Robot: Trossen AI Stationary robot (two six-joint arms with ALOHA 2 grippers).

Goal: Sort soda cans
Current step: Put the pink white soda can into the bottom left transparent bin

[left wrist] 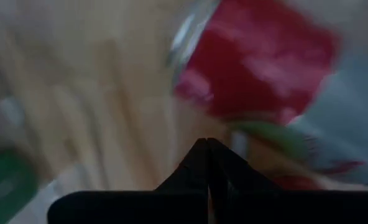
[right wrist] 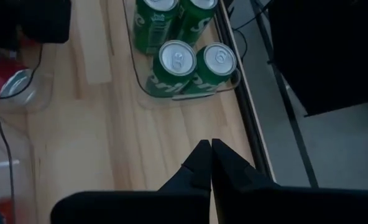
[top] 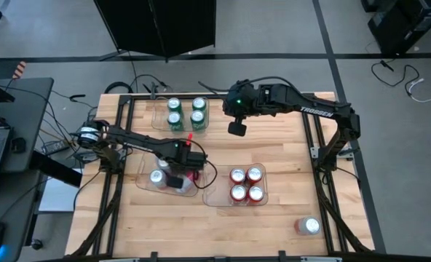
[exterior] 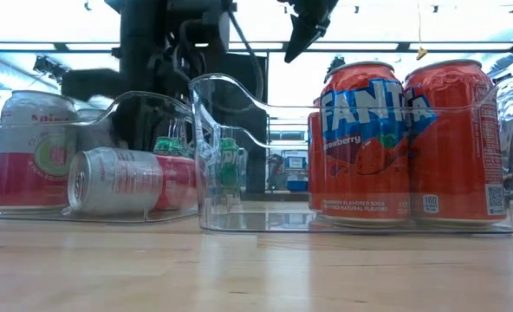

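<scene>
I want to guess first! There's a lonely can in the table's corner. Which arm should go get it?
Probably the right arm: its gripper is shut, empty and hangs free on the lone can's side. The left gripper is down in the silver-can tray.

Table top [top: 281, 156]: pale wood planks, smooth, low sheen, grain visible. Frame rails [top: 317, 156]: dark matt metal.

Trays [exterior: 239, 113]: clear glossy plastic, rounded rims catching light.

Red cans [exterior: 404, 143]: glossy printed metal, bright silver lids [top: 246, 183]. Green cans [right wrist: 184, 65]: same glossy finish, brushed silver tops. Silver-white can lying on its side [exterior: 131, 180]: satin metal with pink print.

Arms [top: 303, 105]: dark matt casing. Floor [top: 55, 44]: grey, matt.
</scene>
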